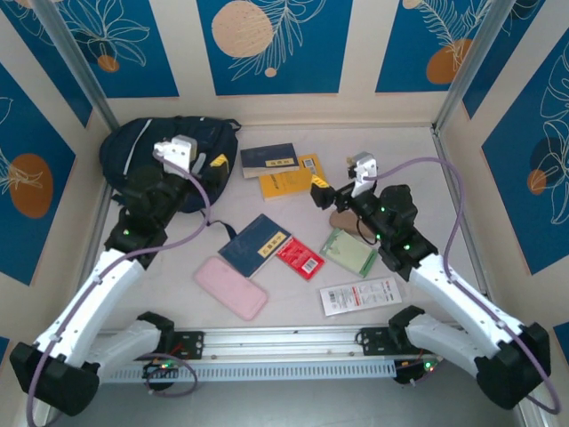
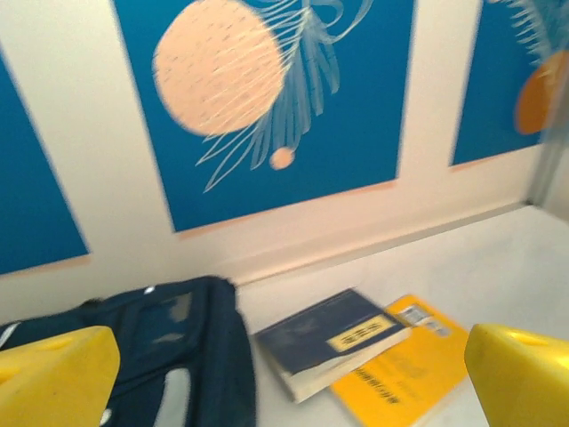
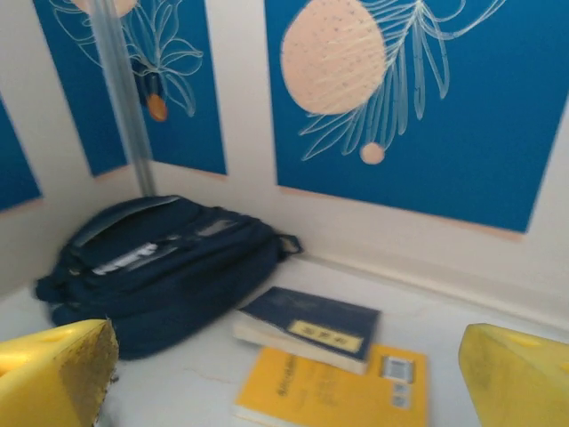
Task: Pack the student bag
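Well, nothing looks packed yet, so I judge this to be the opening step: getting the bag ready and choosing a first item. The bag [image 1: 164,147] lies in the far left corner of the counter [image 1: 276,212], close against the walls, and I cannot tell whether its zip is open. My left jaws are spread wide and empty, their yellow fingertips [image 2: 55,374] hanging over the bag's right side. My right jaws are spread and empty too, hovering over the middle of the counter near the yellow book [image 1: 289,181]. A navy book [image 1: 268,158] lies partly on top of that one, just beside the bag. Nearer to me lie a notebook [image 1: 255,245], a red packet [image 1: 300,258], a pink case [image 1: 231,287], a green pad [image 1: 348,252] and a white packet [image 1: 360,295], all apart from the bag. As I see it, the next move calls for the left jaws to drop onto the bag's flap or zip and lift an opening. Meanwhile the right jaws should come down on the navy book and pinch its free edge.
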